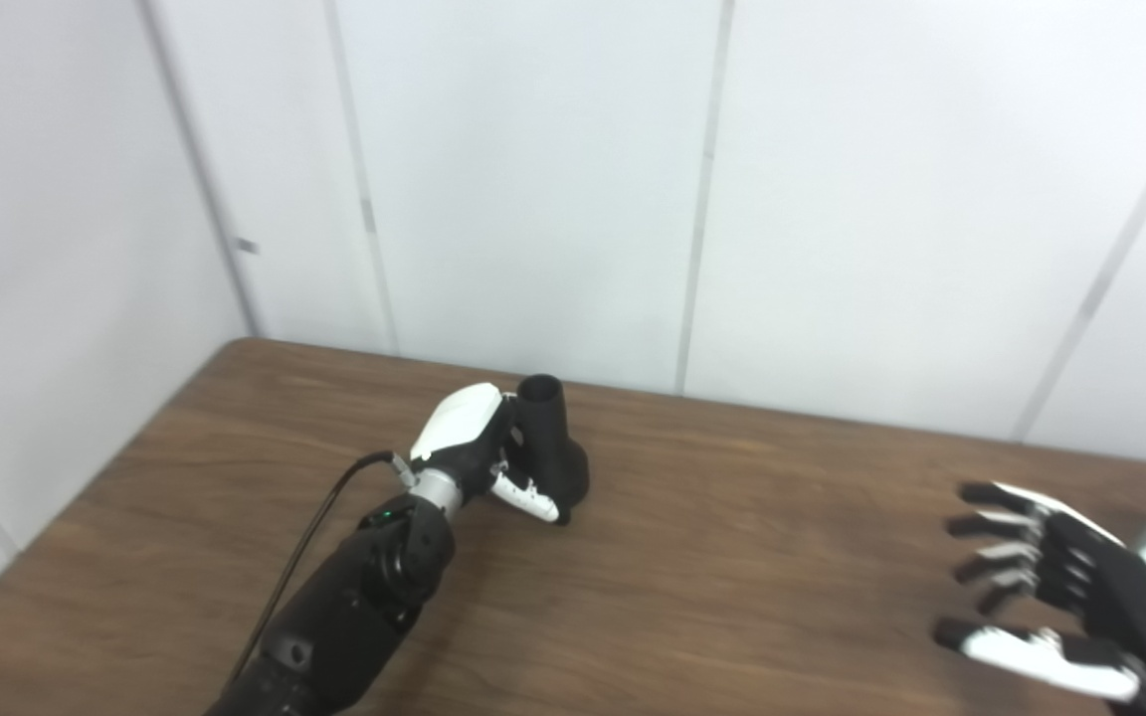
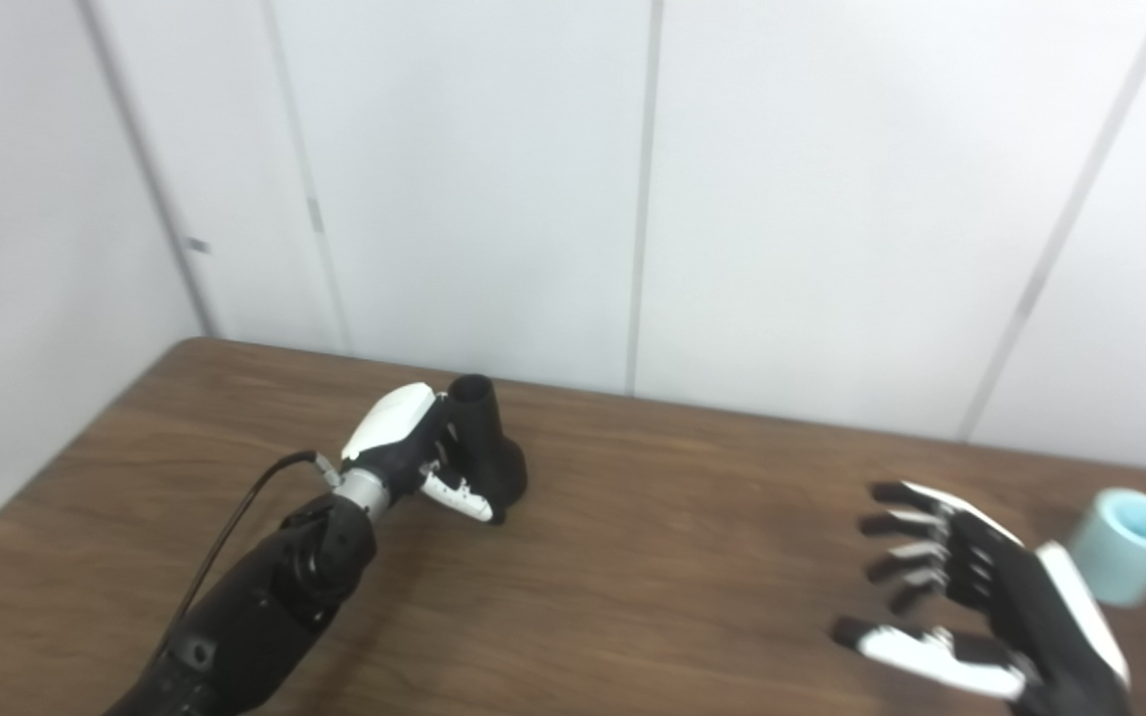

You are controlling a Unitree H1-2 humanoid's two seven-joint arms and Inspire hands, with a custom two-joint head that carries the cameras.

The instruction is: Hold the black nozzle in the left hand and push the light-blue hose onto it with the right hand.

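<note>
The black nozzle stands upright on the brown table, its narrow open neck pointing up and its wide base down. My left hand is wrapped around its left side, fingers behind and thumb in front, shut on it. The light-blue hose, a short pale tube with its open end up, stands at the far right of the table. My right hand hovers just left of the hose, fingers spread and pointing left, holding nothing and not touching the hose.
White wall panels rise right behind the table's far edge. A black cable loops along my left forearm. Bare wood lies between the two hands.
</note>
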